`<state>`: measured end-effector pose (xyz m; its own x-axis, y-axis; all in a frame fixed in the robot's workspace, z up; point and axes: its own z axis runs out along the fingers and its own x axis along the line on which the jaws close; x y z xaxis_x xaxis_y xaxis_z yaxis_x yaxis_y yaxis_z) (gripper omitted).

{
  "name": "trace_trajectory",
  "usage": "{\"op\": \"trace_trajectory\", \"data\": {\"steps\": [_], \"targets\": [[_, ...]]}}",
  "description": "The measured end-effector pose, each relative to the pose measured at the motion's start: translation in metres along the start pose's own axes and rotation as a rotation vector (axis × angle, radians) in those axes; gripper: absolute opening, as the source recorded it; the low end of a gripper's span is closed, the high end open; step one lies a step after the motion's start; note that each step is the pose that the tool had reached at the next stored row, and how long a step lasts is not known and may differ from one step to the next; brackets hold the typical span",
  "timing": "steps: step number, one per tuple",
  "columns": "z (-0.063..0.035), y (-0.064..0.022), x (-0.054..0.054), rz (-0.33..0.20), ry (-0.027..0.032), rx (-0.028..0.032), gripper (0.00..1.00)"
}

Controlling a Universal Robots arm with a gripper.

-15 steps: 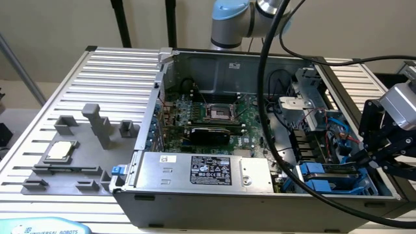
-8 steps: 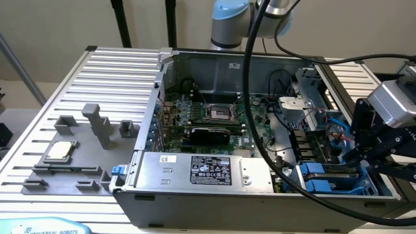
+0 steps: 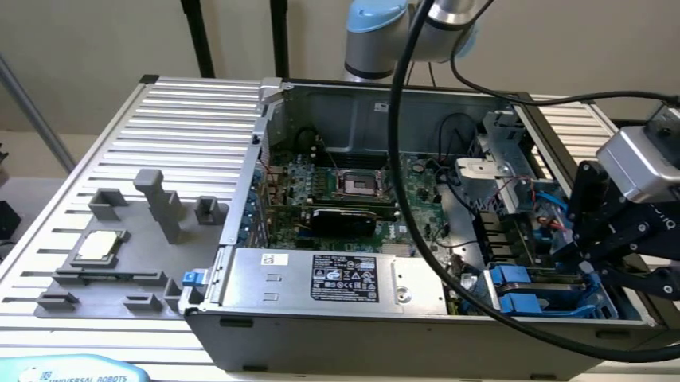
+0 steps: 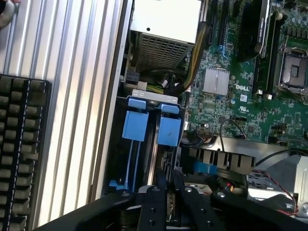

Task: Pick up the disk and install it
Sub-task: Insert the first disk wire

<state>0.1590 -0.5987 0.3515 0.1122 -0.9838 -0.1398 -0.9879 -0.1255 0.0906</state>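
Silver sheet metal makes the open computer case (image 3: 351, 334), and it holds nearly everything. Along its front wall lies the power supply (image 3: 318, 277), a silver box with a black-and-white label whose small print I cannot read. Behind it is the green motherboard (image 4: 226, 103) with the word "DELL" printed in white, and an empty processor socket (image 3: 357, 185) sits in its middle.

In the corner of the case at the exterior view's right is the drive cage (image 3: 595, 306). Two blue carriers stand side by side in it, and the disk (image 4: 169, 130) is there, seated in the cage with its blue frame facing up.

My gripper (image 4: 168, 185) hangs just over the end of this cage, close to the disk. It is shut, but whether it is closed on something thin I cannot tell.

Outside the case, on the ribbed aluminium table (image 3: 202, 119), a grey fixture tray (image 3: 117, 274) carries a small square silver chip (image 3: 95, 247). At the table edge a light blue part (image 3: 69, 372) reads "UNIVERSAL ROBOTS". A black keyboard (image 4: 19, 144) lies beside the case.
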Motion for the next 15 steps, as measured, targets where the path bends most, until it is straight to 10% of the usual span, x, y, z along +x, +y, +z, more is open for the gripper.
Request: {"op": "trace_trajectory", "data": {"steps": [4, 9, 15], "targets": [[0.0024, -0.0001, 0.0003, 0.049, -0.0062, -0.0120, 0.16], [0.0046, -0.0005, 0.0005, 0.114, -0.0104, -0.0094, 0.16], [0.0072, -0.0011, 0.0007, 0.150, 0.0135, -0.0062, 0.16]]}}
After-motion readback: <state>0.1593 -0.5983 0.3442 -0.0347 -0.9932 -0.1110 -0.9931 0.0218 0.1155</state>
